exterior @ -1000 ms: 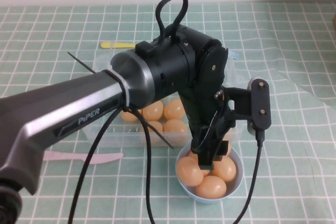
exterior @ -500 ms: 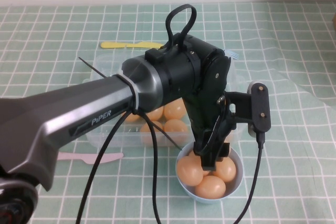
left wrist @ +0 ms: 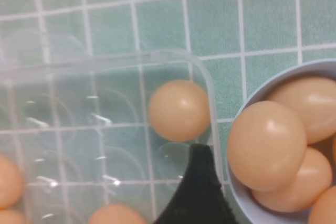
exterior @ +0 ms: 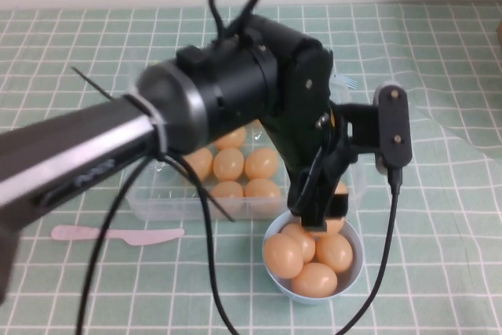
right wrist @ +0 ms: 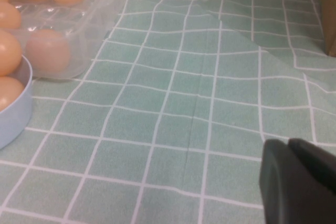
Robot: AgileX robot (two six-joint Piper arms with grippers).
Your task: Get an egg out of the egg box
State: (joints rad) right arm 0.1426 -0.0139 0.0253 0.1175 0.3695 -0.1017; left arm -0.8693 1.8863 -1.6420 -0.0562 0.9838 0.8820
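The clear egg box (exterior: 153, 198) holds several orange-tan eggs (exterior: 228, 164). My left gripper (exterior: 318, 211) hangs above the near right corner of the box, over the far rim of a light-blue bowl (exterior: 353, 272). It is open and holds nothing. The left wrist view shows one black finger (left wrist: 197, 187) over the box corner (left wrist: 207, 85), beside a single egg (left wrist: 178, 110) in the corner cup, with the bowl (left wrist: 247, 205) next to it. My right gripper (right wrist: 289, 148) is shut and empty above the tablecloth, right of the box (right wrist: 100, 19).
The bowl holds several eggs (exterior: 284, 255), which also show in the left wrist view (left wrist: 266, 145). A pink plastic knife (exterior: 118, 234) lies in front of the box on the left. A blue fork (exterior: 351, 81) lies behind the box. A cloth fold (right wrist: 220, 30) runs right of the box.
My left gripper has risen out of the bowl and drawn back a little towards the egg box. The eggs in the bowl now show uncovered.
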